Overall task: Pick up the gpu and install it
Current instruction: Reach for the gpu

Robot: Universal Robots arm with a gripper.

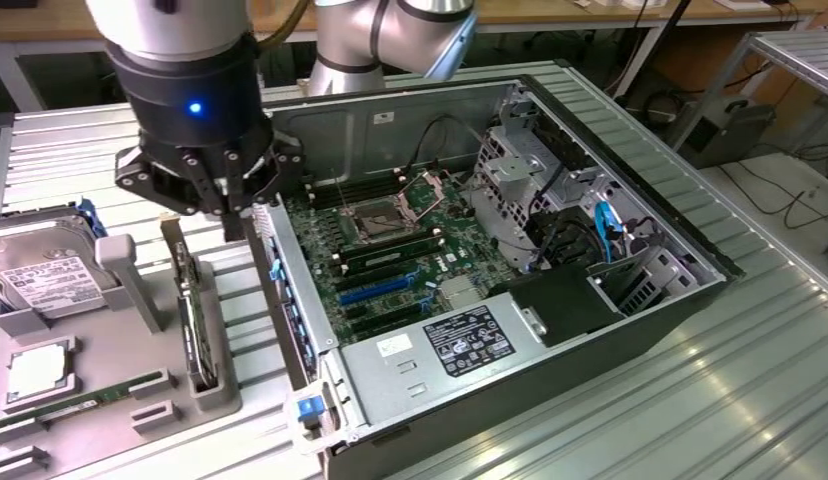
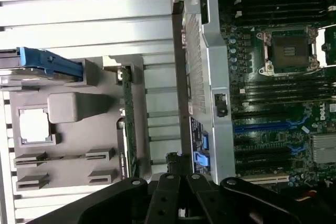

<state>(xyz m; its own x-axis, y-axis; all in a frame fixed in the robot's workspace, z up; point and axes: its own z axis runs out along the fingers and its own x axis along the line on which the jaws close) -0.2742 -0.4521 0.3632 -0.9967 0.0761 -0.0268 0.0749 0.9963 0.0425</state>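
The gpu (image 1: 190, 310) stands on its long edge in a slot of the grey parts holder (image 1: 121, 425), its silver bracket at the far end. In the wrist view the gpu (image 2: 127, 124) appears edge-on as a thin green and dark strip. My gripper (image 1: 231, 228) hangs over the gap between the holder and the open computer case (image 1: 628, 330), just above and slightly to the exterior view's right of the card's bracket end, apart from it. Its black linkage (image 2: 181, 203) holds nothing that I can see. Blue expansion slots (image 1: 381, 290) lie on the motherboard (image 1: 387, 250).
The holder also carries a hard drive (image 1: 41, 275) with a white label, a processor (image 1: 34, 372) and a green memory stick (image 1: 81, 405). The case's rear wall (image 1: 287, 290) rises right beside the gripper. Cables and drive cages (image 1: 521, 170) crowd the case's far side.
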